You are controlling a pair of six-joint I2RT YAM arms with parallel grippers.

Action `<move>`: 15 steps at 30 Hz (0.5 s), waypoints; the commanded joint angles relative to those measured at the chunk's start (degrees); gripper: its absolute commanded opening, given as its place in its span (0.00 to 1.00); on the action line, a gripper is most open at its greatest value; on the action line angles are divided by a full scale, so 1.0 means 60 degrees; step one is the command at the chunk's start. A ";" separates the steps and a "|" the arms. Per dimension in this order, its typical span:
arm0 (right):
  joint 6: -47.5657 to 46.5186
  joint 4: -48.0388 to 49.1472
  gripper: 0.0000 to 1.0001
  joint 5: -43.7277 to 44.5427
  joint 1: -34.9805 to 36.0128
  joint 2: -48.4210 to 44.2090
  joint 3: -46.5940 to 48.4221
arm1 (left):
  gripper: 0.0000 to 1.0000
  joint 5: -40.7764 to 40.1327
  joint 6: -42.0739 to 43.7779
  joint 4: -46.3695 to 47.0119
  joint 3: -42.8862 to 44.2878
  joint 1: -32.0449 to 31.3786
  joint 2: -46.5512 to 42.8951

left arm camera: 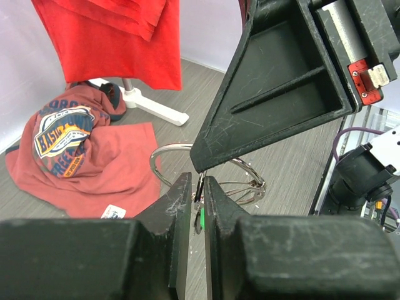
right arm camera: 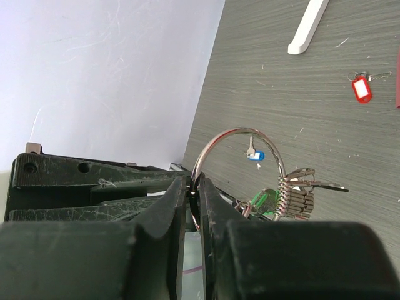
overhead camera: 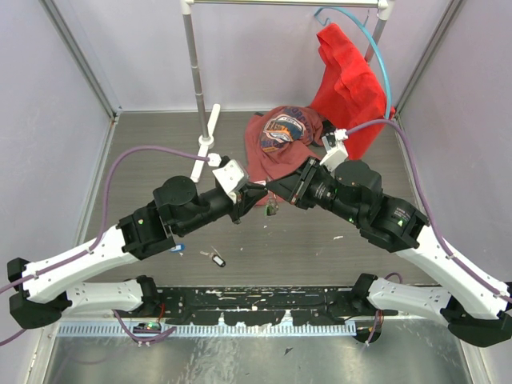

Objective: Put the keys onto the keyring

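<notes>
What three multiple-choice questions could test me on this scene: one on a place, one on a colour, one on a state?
1. Where does the maroon shirt lie?
A. on the table
B. on the rack
C. over an arm

2. What colour is the tag on the ring?
A. orange
B. green
C. yellow

3. How is the right gripper?
A. wide open
B. shut on nothing
C. shut on the ring

Answers:
1 A: it is crumpled on the tabletop.
2 B: the tag hanging at the ring is green.
3 C: it clamps the ring.
</notes>
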 commanded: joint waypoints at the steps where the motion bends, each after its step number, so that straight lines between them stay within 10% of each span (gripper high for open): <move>1: 0.0091 0.0796 0.00 -0.0169 -0.0008 -0.0230 0.0042 | 0.18 0.0134 0.0030 0.0340 0.0321 0.0027 0.0016; 9: 0.0061 0.0906 0.01 -0.0164 0.0001 -0.0334 0.0006 | 0.00 0.0246 0.0043 0.0173 0.0373 0.0028 -0.0048; 15: 0.0206 0.0916 0.33 -0.0067 -0.0008 -0.0324 -0.0010 | 0.00 0.0384 0.0102 0.0039 0.0475 0.0028 0.0013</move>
